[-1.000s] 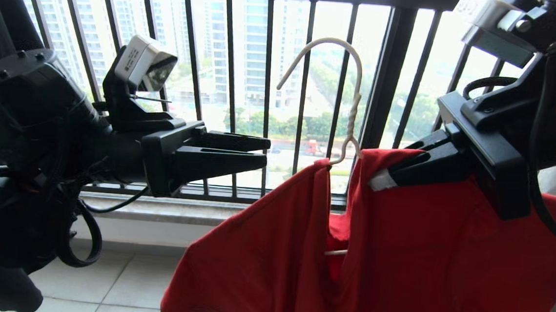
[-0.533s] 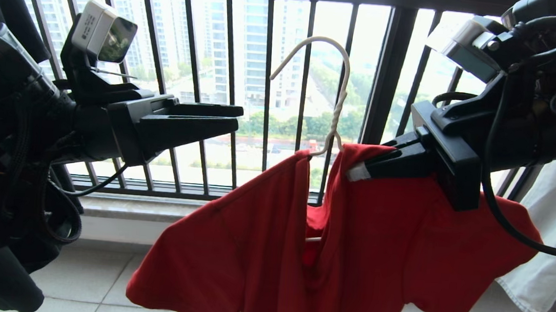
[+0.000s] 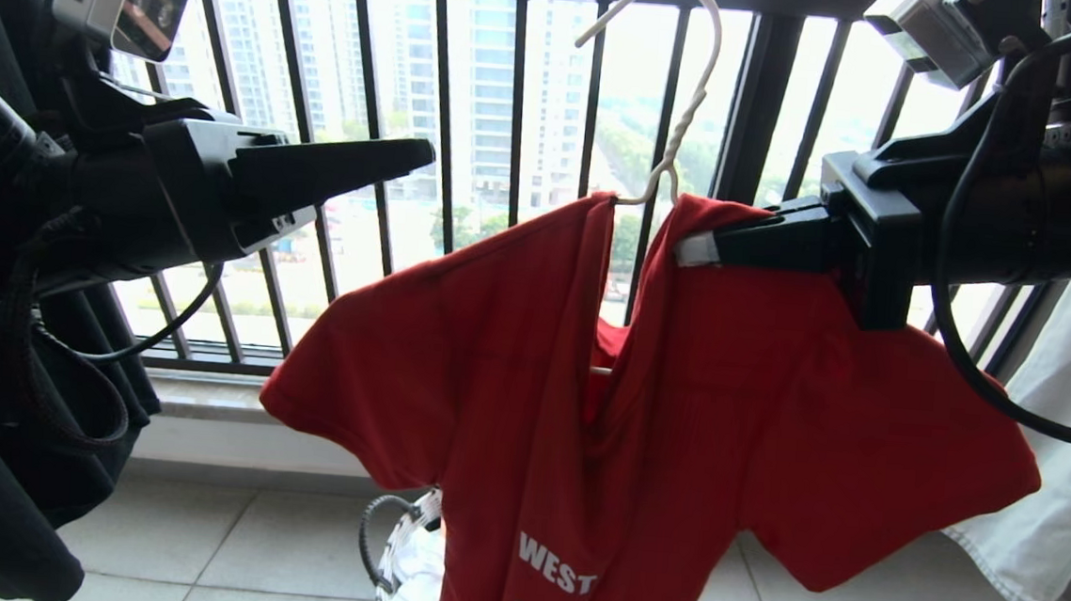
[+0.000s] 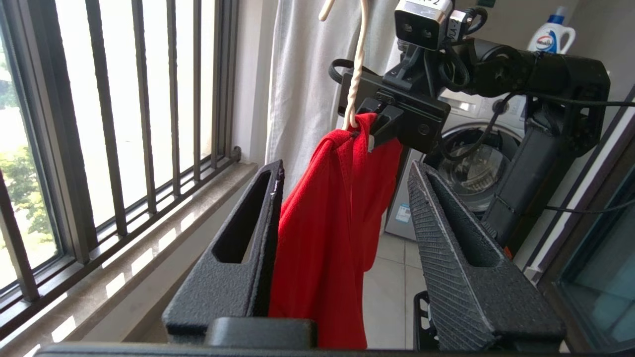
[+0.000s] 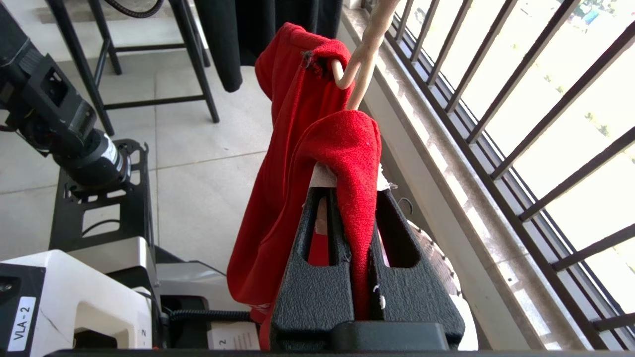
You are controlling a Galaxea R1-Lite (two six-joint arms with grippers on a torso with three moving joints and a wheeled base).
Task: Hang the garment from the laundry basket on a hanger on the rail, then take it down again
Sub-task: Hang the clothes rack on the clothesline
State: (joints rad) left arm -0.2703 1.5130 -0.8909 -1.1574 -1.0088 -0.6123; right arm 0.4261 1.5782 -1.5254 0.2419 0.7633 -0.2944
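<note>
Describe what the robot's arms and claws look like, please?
Both arms are matte black with loose black cables. Each claw, left claw and right claw, has two long wedge-shaped, hollowed-out fingers with ridged inner faces. A small white camera box sits above each wrist.

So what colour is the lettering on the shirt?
White, on the red T-shirt; lettering shows best in the head view.

Strong daylight floods through the window railing (image 3: pixel 512 101), blowing out the view outside; sharp throughout.
</note>
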